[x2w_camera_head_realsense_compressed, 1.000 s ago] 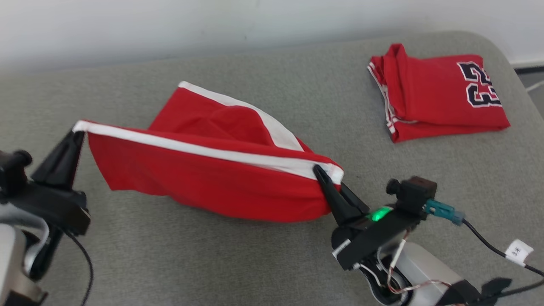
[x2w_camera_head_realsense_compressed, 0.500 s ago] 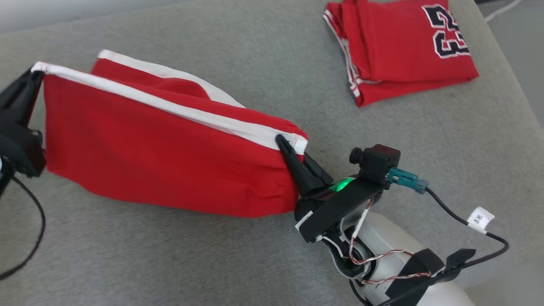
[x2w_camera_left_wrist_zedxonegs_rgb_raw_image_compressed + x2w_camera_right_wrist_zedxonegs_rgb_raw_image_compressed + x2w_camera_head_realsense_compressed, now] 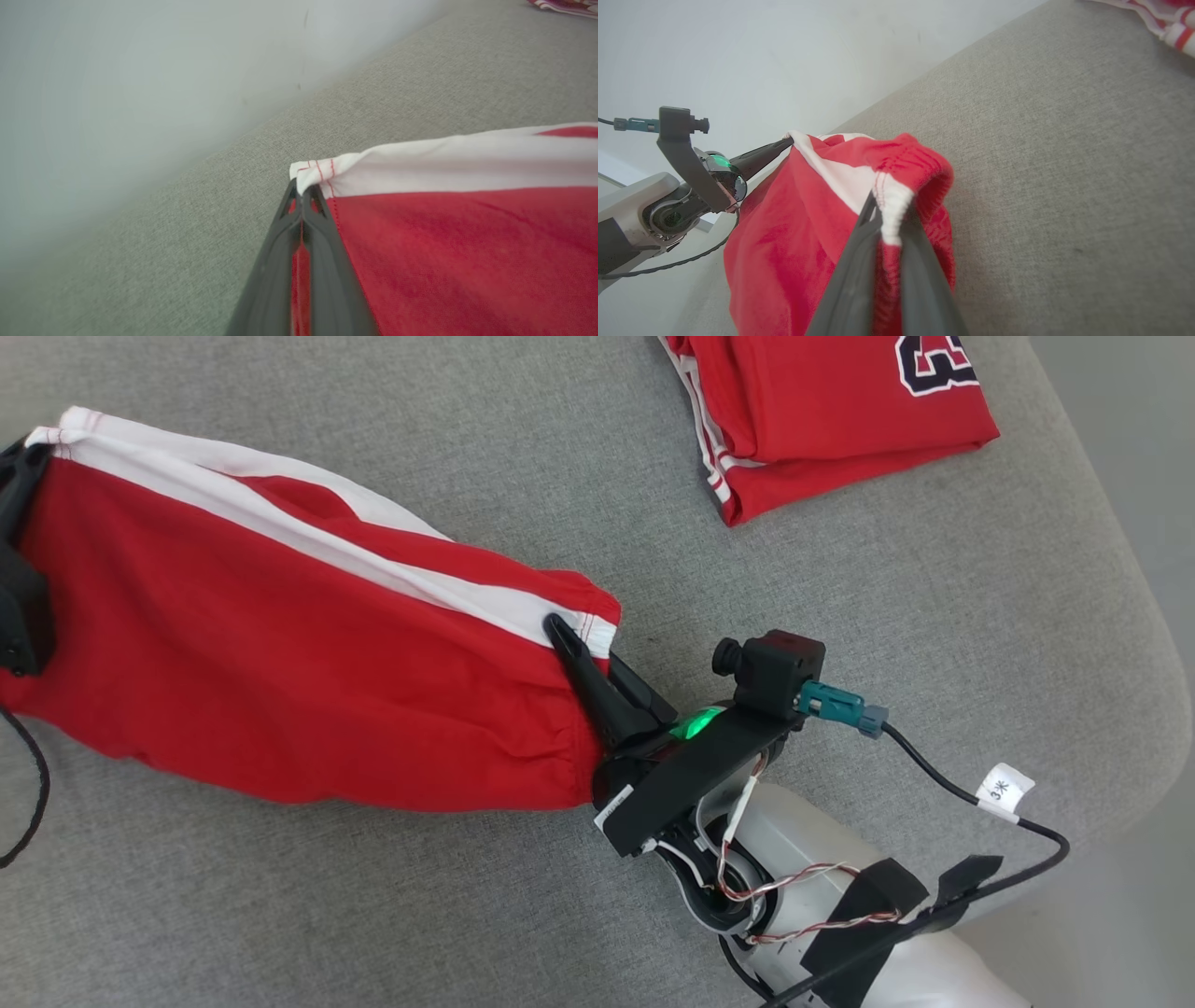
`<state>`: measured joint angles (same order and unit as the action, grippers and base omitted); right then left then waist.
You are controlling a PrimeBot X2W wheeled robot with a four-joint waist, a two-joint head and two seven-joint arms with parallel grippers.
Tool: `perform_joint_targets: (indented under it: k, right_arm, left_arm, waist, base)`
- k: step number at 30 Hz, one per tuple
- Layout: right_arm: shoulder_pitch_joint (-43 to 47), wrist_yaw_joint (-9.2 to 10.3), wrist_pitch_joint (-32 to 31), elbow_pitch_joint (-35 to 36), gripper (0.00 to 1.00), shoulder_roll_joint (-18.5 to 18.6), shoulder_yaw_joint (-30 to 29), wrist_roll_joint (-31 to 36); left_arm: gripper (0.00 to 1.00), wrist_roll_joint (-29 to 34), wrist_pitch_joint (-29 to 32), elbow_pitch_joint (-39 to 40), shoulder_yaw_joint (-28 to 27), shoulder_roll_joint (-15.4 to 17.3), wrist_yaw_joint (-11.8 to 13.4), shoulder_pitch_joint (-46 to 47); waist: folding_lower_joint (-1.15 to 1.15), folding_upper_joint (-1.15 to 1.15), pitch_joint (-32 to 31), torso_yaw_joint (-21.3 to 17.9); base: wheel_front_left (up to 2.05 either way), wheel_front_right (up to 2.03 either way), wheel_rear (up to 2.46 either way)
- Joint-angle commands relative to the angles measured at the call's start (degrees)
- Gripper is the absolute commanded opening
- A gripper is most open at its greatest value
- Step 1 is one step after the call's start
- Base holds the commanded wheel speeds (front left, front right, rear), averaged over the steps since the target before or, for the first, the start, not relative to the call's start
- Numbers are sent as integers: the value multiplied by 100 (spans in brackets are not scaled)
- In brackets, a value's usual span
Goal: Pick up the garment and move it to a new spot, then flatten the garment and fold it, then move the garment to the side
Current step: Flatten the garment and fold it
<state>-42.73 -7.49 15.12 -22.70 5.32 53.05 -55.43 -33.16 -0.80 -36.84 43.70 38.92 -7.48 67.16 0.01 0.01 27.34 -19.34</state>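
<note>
The garment [image 3: 280,663] is a pair of red shorts with a white side stripe, held stretched between both grippers mostly on the grey cushion [image 3: 523,457]. My left gripper [image 3: 28,457] at the head view's left edge is shut on the hem corner; the left wrist view shows its fingers [image 3: 303,224] pinching the white stripe of the garment [image 3: 467,224]. My right gripper [image 3: 560,630] is shut on the elastic waistband end. In the right wrist view the fingers [image 3: 859,261] clamp the bunched waistband of the garment [image 3: 794,252], and the left gripper [image 3: 784,140] holds the far corner.
A folded red jersey [image 3: 822,401] with a dark number lies at the cushion's far right, also seen as the jersey [image 3: 1157,18]. The cushion's rounded right edge [image 3: 1148,644] drops off to the floor. A pale wall [image 3: 117,93] runs behind the cushion. My right arm's cable [image 3: 943,784] trails right.
The head camera has tilted down and shifted, so everything slid up and left in view. The garment has been lowered and now lies mostly on the cushion, spread out between the grippers, both still shut on it.
</note>
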Motion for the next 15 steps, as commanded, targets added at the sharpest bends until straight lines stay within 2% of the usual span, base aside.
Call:
perform_joint_targets:
  k: [1,6,8,9,10,11,15]
  right_arm:
    - [-64,-1,6,-23,0,-33,27,-3]
    - [-167,-1,8,-144,0,-58,81,91]
    - [-157,0,7,-179,37,-67,76,138]
    - [-156,0,8,-189,85,-66,79,150]
    - [-148,-1,9,-193,100,-65,80,165]
    - [-131,0,8,-224,100,-48,105,189]
    - [-38,0,8,-239,100,74,102,282]
  left_arm:
    - [0,-74,-109,-65,100,28,4,109]
    - [0,-163,-257,-281,407,20,4,253]
    - [0,-224,-374,-408,507,-1,4,299]
    - [38,-199,-444,-479,547,-10,4,325]
    - [81,-193,-517,-546,587,-21,4,333]
    - [100,-207,-580,-619,636,-48,4,329]
    - [100,-331,-847,-823,760,-155,4,238]
  waist:
    - [-1,-1,52,-40]
    - [-1,-1,68,-25]
    - [-1,-1,66,-19]
    - [-1,-1,60,-14]
    - [-1,-1,49,-5]
    - [-1,-1,31,6]
    - [-1,-1,-104,87]
  base:
    - [0,0,0]
    - [0,0,0]
    - [0,0,0]
    - [0,0,0]
    - [0,0,0]
    - [0,0,0]
    - [0,0,0]
